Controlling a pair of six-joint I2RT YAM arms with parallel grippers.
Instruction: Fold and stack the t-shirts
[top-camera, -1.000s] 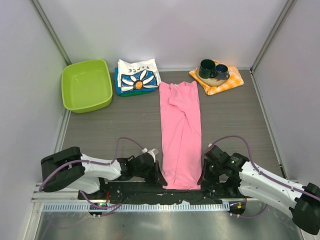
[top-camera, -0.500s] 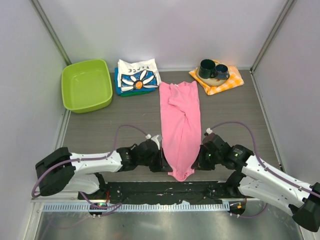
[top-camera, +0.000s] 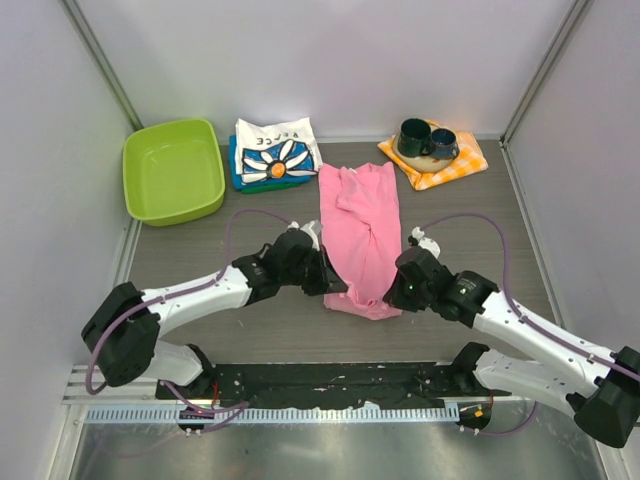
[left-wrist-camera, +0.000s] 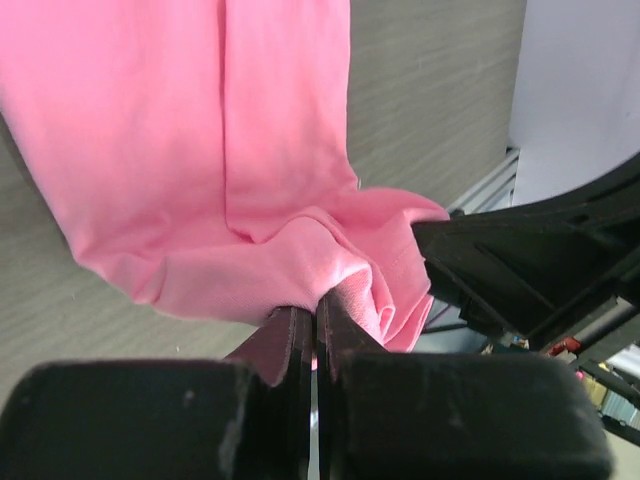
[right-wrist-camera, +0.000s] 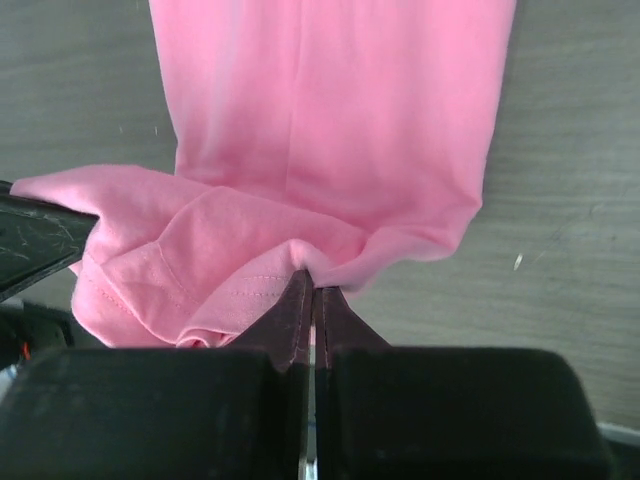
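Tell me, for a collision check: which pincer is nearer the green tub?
Left. The left pincer, shut on the pink t-shirt, is toward the front and right of the green tub; the right pincer grips it farther right.

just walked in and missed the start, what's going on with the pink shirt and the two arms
Both arms are folding the pink t-shirt. The left gripper and the right gripper are each shut on a corner of its near hem, which is doubled back over the shirt's middle; the collar end lies flat. At the back, a folded white daisy-print t-shirt sits on a blue folded one.
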